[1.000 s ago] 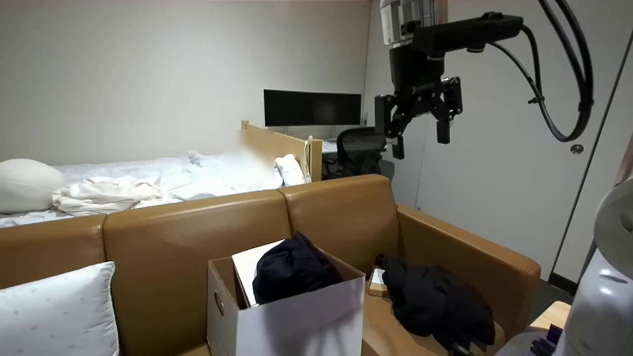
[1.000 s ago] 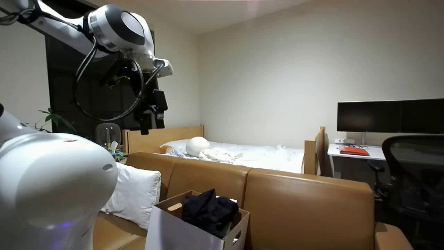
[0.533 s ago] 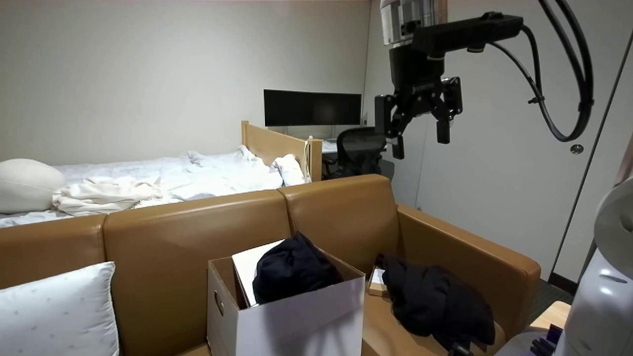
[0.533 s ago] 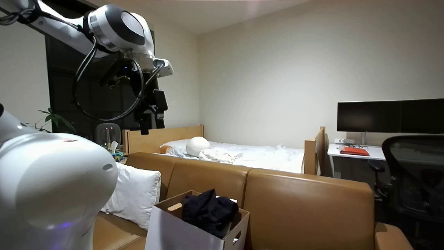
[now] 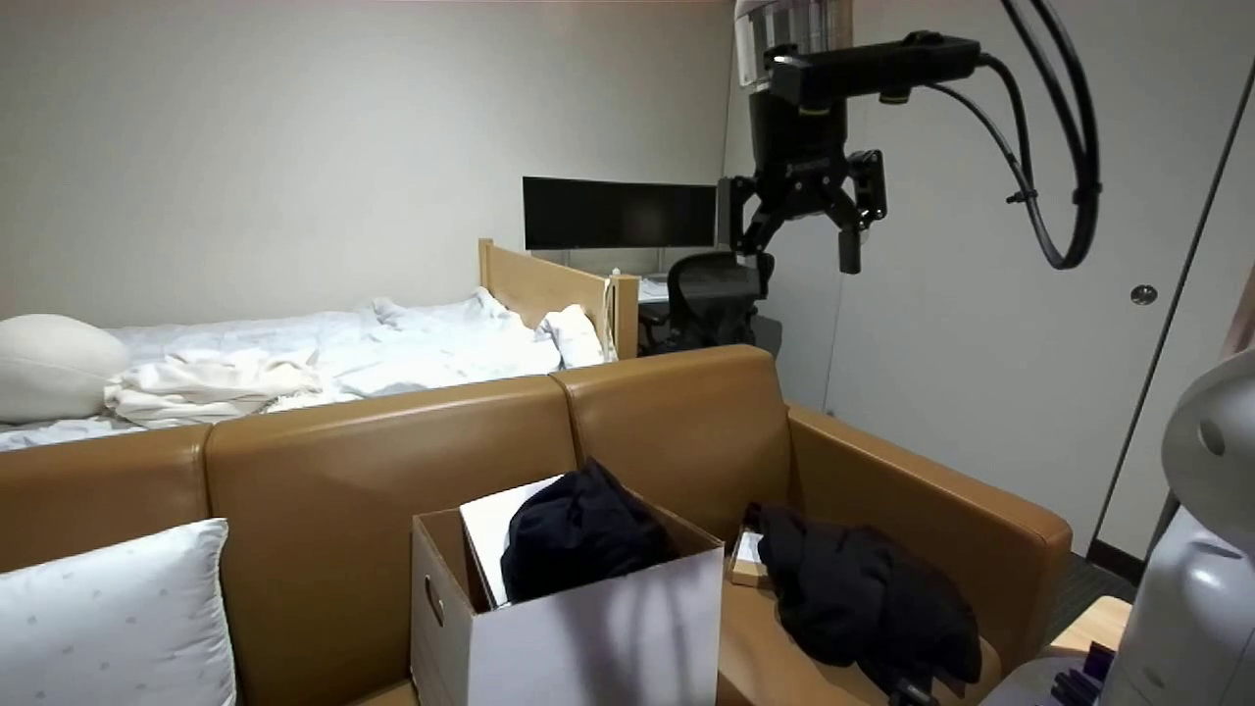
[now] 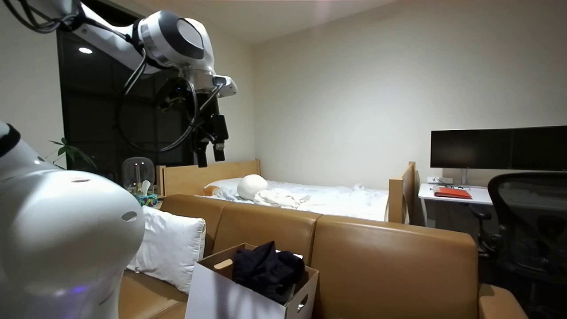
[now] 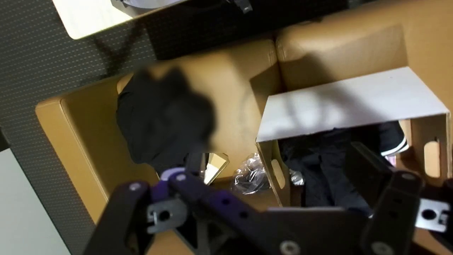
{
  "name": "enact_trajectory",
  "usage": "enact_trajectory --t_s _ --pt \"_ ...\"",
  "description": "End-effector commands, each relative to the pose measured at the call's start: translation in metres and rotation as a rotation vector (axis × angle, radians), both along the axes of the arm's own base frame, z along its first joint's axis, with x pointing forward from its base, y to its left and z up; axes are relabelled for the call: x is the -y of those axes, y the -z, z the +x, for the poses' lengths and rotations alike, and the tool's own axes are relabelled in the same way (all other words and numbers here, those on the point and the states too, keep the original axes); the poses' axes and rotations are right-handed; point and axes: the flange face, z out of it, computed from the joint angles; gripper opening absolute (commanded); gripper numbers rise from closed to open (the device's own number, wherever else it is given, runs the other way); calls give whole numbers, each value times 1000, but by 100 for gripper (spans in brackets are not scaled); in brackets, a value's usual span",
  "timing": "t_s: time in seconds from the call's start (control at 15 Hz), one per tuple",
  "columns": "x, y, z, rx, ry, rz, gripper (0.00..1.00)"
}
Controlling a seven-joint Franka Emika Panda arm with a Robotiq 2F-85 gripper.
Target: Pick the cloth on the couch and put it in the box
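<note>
A black cloth [image 5: 863, 598] lies bunched on the couch seat beside the armrest; it also shows in the wrist view [image 7: 162, 120]. A white cardboard box [image 5: 598, 637] stands open on the couch, also seen in an exterior view [image 6: 239, 292] and the wrist view [image 7: 347, 102]. A dark cloth [image 5: 583, 534] is heaped inside the box and shows above its rim in both exterior views [image 6: 268, 270]. My gripper [image 5: 804, 263] is open and empty, high above the couch, pointing down. It also shows in an exterior view [image 6: 210, 158] and the wrist view [image 7: 283, 166].
A small carton [image 5: 750, 559] lies between the black cloth and the backrest. Clear plastic wrap [image 7: 251, 173] lies beside the box. The couch backrest [image 5: 667, 431] and armrest [image 5: 931, 480] border the seat. A white pillow [image 5: 118, 618] leans on the couch.
My gripper has moved sideways, leftward in one exterior view and rightward in another, and slightly up in the picture. It stays open. The cloths and box have not moved.
</note>
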Motion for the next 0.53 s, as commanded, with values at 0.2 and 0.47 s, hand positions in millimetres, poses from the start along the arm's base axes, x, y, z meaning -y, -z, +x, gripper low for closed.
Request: enact_trajectory --t_s 0.2,0.47 --pt "37 -21 53 25 187 95 100" --pt "39 -20 59 16 189 108 100"
